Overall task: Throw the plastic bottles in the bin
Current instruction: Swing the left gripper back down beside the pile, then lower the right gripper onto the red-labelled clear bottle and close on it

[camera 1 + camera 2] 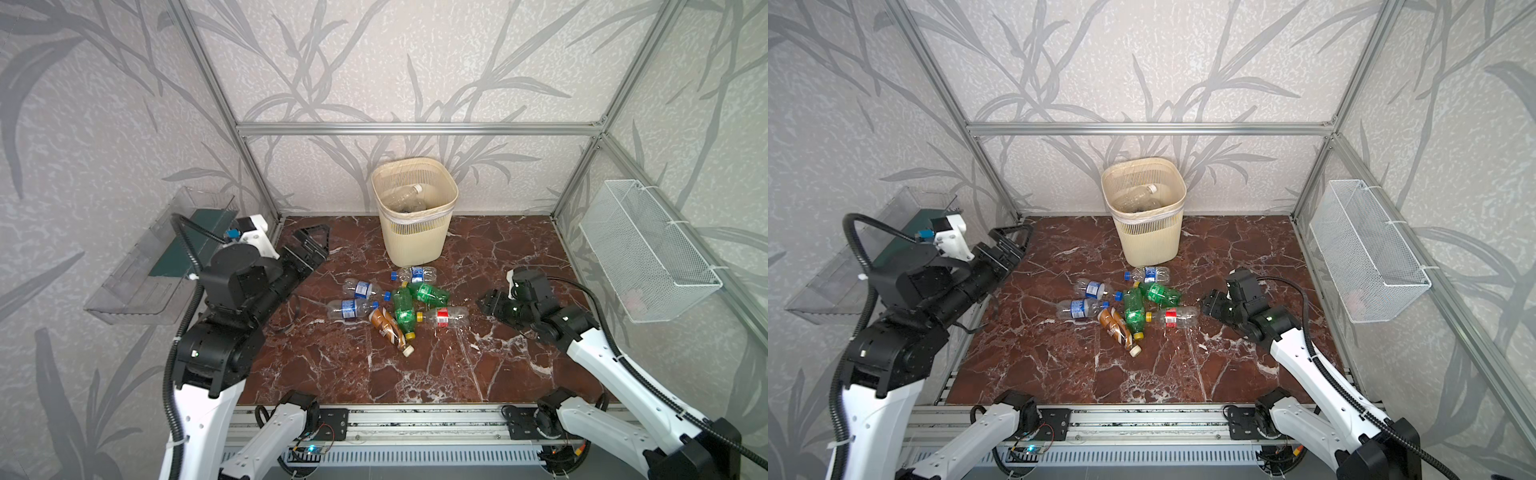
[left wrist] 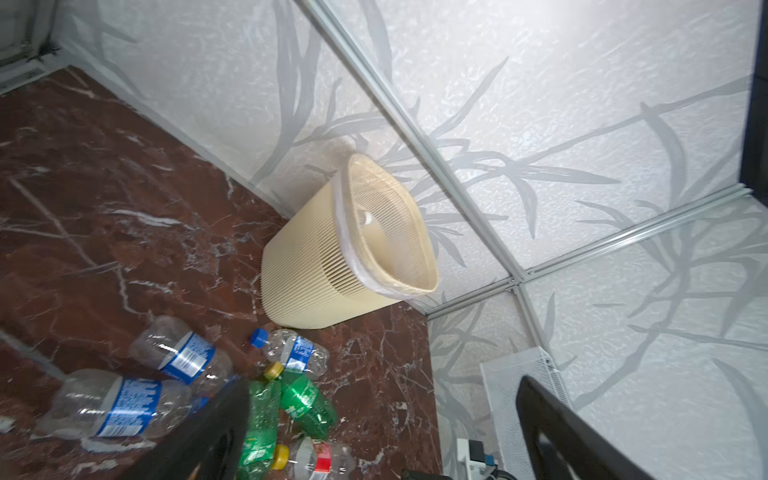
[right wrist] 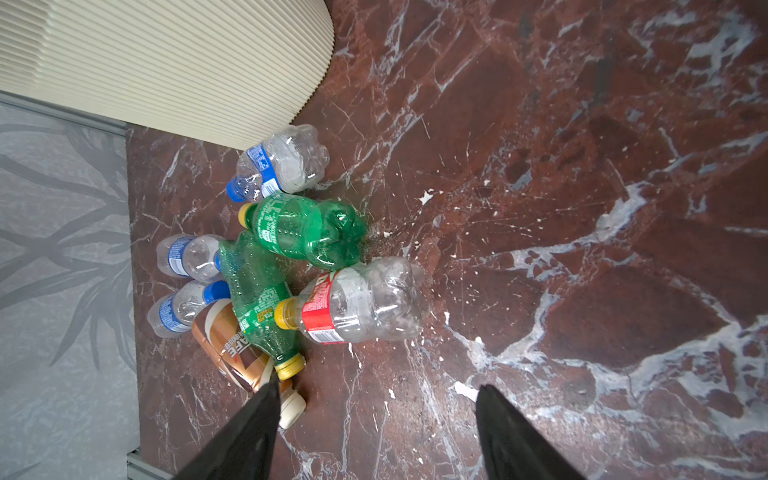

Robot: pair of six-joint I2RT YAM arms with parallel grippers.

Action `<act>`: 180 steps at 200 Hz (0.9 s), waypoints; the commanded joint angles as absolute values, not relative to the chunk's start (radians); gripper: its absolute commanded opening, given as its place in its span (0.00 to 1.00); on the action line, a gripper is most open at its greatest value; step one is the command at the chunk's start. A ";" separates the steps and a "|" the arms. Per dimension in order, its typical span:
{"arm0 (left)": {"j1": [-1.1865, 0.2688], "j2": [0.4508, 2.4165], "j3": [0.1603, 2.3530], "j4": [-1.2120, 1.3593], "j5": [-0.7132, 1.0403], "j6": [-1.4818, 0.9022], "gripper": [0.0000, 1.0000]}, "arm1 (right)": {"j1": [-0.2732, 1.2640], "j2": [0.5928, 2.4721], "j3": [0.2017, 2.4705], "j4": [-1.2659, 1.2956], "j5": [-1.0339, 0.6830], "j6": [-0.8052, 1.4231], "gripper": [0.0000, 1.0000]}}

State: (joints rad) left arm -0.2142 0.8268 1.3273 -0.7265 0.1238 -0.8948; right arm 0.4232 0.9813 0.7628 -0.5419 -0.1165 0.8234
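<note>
the bin [image 1: 415,245] stands upright at the back middle of the table [image 1: 332,374], close to the rear wall, with a thin liner folded over its rim. inside it a clear bottle [image 1: 405,197] with a white cap lies slanted, cap toward the back; more clear plastic shows beneath it, but how many bottles that is i cannot tell. seven more lie on their sides in a loose heap just in front of the bin. a blue-label bottle [image 1: 415,274] lies nearest, just beside the bin's foot, and two others with blue labels [image 1: 363,289] [image 1: 349,309] lie on the heap's left side, all three clear with blue caps. in the middle are two green ones, the short green bottle [image 1: 428,293] toward the bin and the long green bottle [image 1: 403,309] pointing its yellow cap at the front edge, its neck lying against the brown bottle [image 1: 388,328], whose white cap is frontmost. the red-label bottle [image 1: 444,316], clear with a yellow cap, lies on the right, cap against the long green one. the left gripper [image 1: 326,243] hangs over the back left corner of the table, well apart from bin and heap, aimed toward the bin, jaws spread wide with nothing between them. the right gripper [image 1: 484,303] sits low at the right, near the red-label bottle but apart from it, jaws parted and empty in the right wrist view [image 3: 376,384].
</note>
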 commanded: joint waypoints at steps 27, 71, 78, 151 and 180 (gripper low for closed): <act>-0.211 0.828 0.949 -0.732 0.164 -0.995 0.97 | 0.428 0.963 0.667 -0.463 -0.173 0.981 0.75; -0.210 0.831 0.801 -0.659 0.220 -1.065 0.96 | 0.468 1.011 0.618 -0.371 -0.202 1.168 0.76; -0.210 0.838 0.786 -0.646 0.225 -1.070 0.96 | 0.480 1.024 0.612 -0.344 -0.197 1.200 0.76; -0.211 0.867 0.719 -0.618 0.247 -1.089 0.96 | 0.586 1.205 0.614 -0.134 -0.111 1.404 0.84; -0.210 0.853 0.709 -0.618 0.227 -1.095 0.96 | 0.607 1.272 0.635 -0.101 -0.101 1.442 0.86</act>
State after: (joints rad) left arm -0.2138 0.8722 0.7280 -0.6331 0.2432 -1.0779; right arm 0.5896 1.2339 0.6121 -0.1627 -0.1326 1.3746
